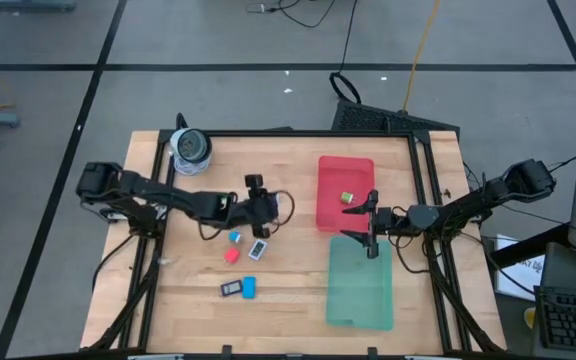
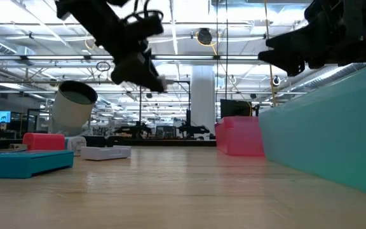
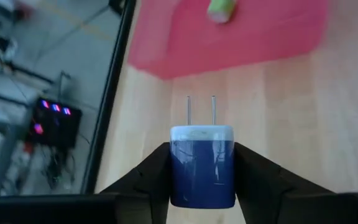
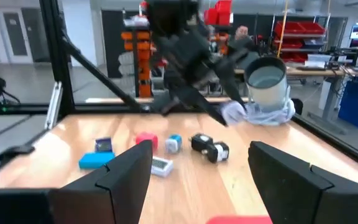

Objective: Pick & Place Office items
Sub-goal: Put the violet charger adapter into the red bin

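Observation:
My left gripper hangs above the table's middle, shut on a small blue and white plug block with two metal prongs. My right gripper is open and hovers between the red tray and the green tray; it touches nothing. A small green piece lies in the red tray. On the wood below the left gripper lie a small blue piece, a pink piece, a white tag, a dark block and a blue bar. My left gripper pinches the plug block by its two opposite side faces, one finger on each side. The prongs point away from the gripper, toward the red tray. The fingers slant down toward the table's right. In the low view the gripper is clear of the table.
A round grey roll stands at the far left corner. The black frame rails run along the table's sides and far edge. Bare wood lies between the loose pieces and the trays, and along the near edge.

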{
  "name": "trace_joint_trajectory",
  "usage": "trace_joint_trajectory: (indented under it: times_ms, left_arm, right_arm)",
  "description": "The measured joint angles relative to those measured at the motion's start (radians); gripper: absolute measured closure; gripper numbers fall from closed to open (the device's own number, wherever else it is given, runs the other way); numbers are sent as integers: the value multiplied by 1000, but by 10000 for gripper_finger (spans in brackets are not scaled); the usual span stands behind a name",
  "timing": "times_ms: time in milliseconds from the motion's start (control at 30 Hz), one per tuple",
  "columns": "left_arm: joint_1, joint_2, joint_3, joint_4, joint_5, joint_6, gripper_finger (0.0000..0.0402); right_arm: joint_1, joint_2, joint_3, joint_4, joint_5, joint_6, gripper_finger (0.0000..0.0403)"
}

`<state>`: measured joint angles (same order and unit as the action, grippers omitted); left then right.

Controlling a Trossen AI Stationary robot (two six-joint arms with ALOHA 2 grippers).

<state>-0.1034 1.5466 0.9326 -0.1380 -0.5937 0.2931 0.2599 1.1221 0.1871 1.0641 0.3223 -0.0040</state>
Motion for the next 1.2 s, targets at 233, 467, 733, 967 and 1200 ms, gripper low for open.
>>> trace_joint_trajectory:
  times_ms: [233, 467, 733, 967, 1200]
  left_arm:
    - [-82, -2, 1, 127, -36, 138, 270]
    - [-137, -3, 1, 302, -38, 305, 251]
    - [-155, -3, 1, 374, -74, 433, 270]
    - [-169, -3, 2, 346, -143, 449, 255]
    - [-197, -3, 3, 347, -145, 462, 270]
  right_arm:
    - [-26, 4, 0, -22, 48, 146, 149]
    - [-32, 90, 24, -25, 75, 183, 149]
    - [-59, 282, 204, -22, 70, 202, 149]
    - [-126, 418, 353, -23, -93, 397, 147]
    - [-210, 499, 456, -26, -248, 567, 105]
